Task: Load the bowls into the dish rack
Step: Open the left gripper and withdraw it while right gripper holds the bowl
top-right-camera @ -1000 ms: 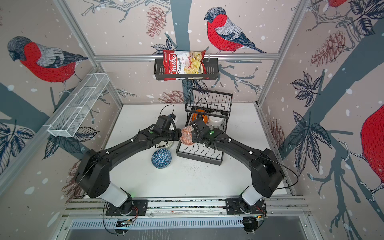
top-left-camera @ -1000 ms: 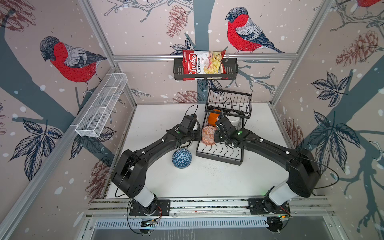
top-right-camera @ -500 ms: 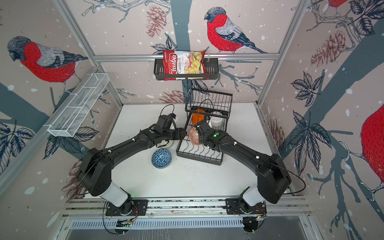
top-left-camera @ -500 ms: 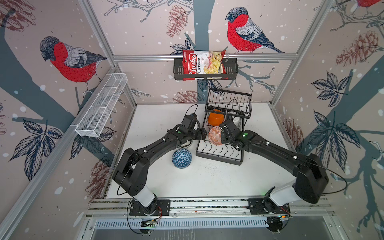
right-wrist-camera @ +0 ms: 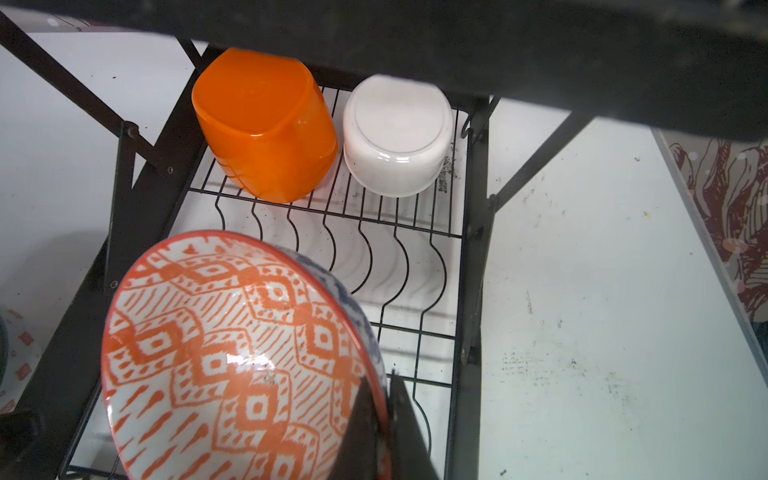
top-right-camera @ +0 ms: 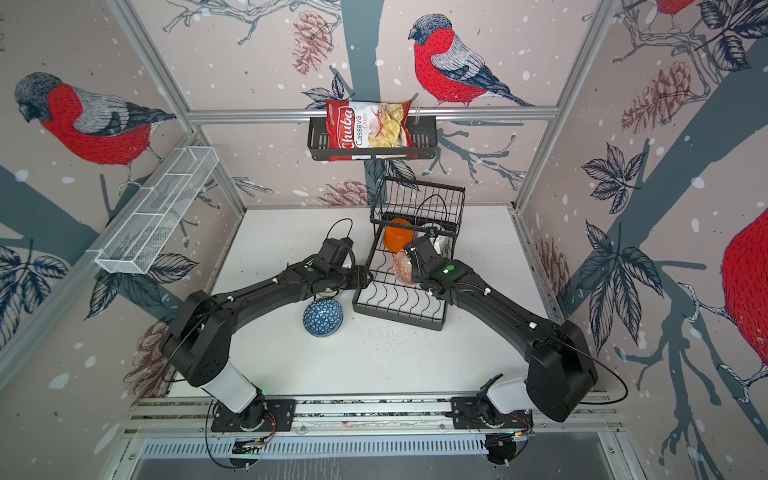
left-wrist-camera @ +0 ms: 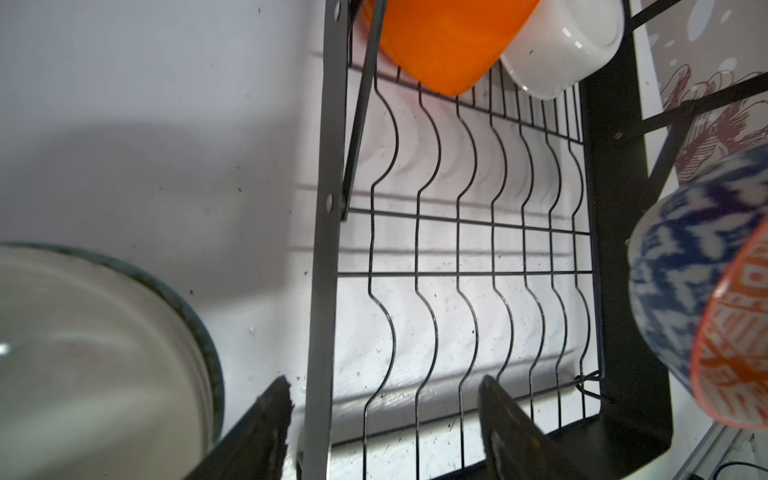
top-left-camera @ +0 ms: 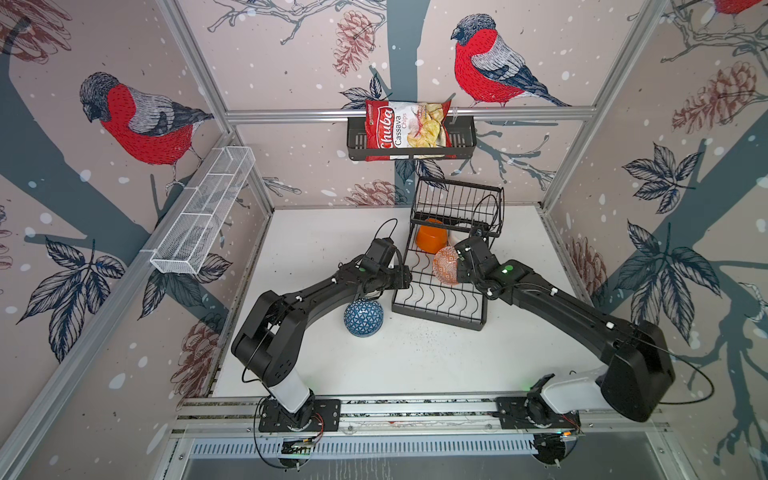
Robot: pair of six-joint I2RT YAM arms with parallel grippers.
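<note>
Rim of the orange-patterned bowl (right-wrist-camera: 232,353) sits clamped in the right pincer (right-wrist-camera: 380,388) over the dish rack (right-wrist-camera: 473,249), left pincer (left-wrist-camera: 382,388) wide.

The patterned bowl (right-wrist-camera: 232,353) in the black right gripper (right-wrist-camera: 380,399) has orange-red diamonds on white inside and blue-and-white blotches outside. Beyond it are a plain orange bowl (right-wrist-camera: 266,124) and a plain white bowl (right-wrist-camera: 397,137) on the black rack (right-wrist-camera: 473,249).

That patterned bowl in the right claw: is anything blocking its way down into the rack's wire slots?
Nothing visible does. The right gripper holds the patterned bowl by its rim over bare slots of the rack. The orange bowl and white bowl sit farther back; the left gripper is open at the rack's edge.
</note>
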